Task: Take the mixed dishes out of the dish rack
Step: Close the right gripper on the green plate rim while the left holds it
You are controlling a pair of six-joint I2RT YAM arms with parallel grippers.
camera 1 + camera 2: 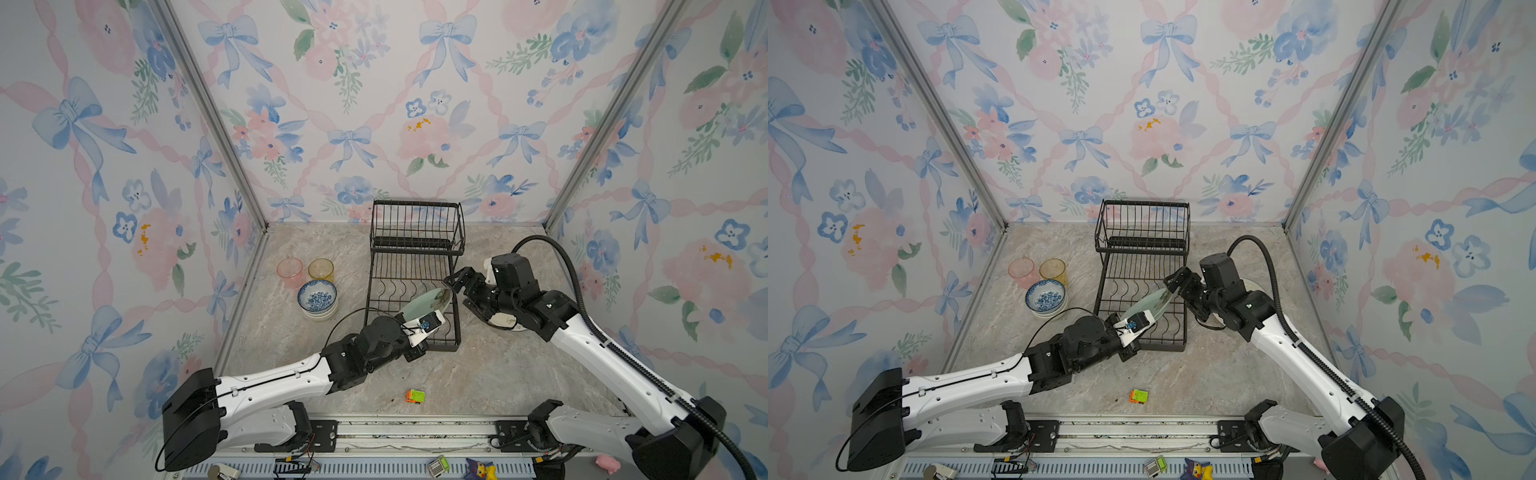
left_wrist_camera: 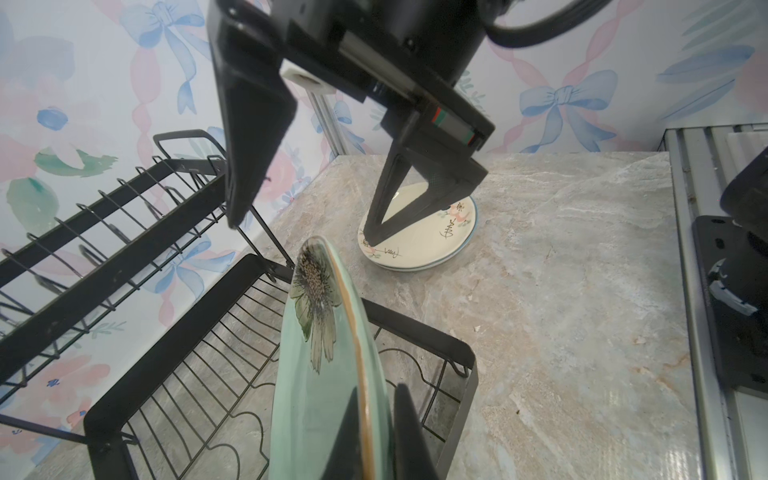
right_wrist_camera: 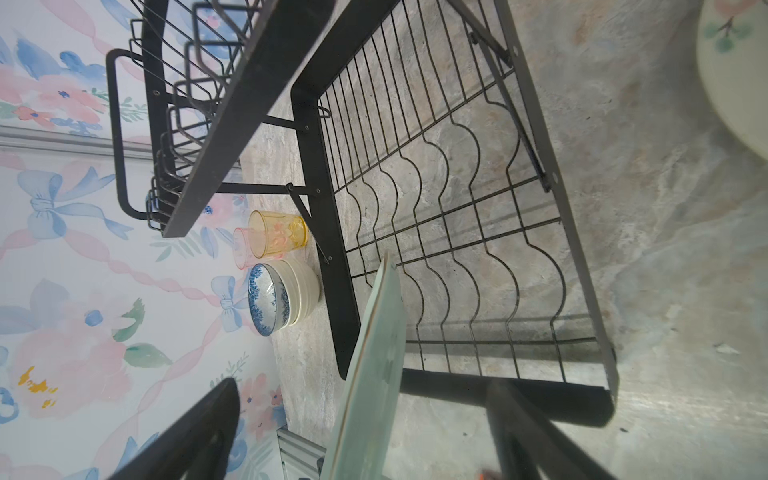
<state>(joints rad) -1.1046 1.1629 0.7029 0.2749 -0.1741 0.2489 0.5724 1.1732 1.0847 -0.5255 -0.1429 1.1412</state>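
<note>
**Top views.** The rack stands mid-table, and both tiers are bare except for one item. The green plate is on edge and tilted over the near end of the lower tray. The left gripper is closed tight on its near rim. The right gripper is spread wide at the plate's far rim. Left of the rack are a pink glass, an amber glass and a blue-patterned bowl nested in a white bowl. A toy block lies near the front edge.

**Left wrist view.** The green plate carries a painted daisy. Its far rim sits just short of the gap between the right gripper's open jaws, with no contact visible. Beyond it, a stack of plates lies flat on the table beside the rack.

**Right wrist view.** The lower tray shows bare wire dividers. The green plate runs edge-on between the two open fingers. I cannot tell whether its lower edge clears the wires.

**Step in hand.** I judge this to be the last dish leaving the rack, at the point of a hand-over. The next move calls for the right gripper to close squarely on the far rim before the left lets go. The plate then goes flat onto the stack.

**Writing.** No brand or label is visible. The top plate of the stack bears dark brush strokes that look like script, but they are not legible.
</note>
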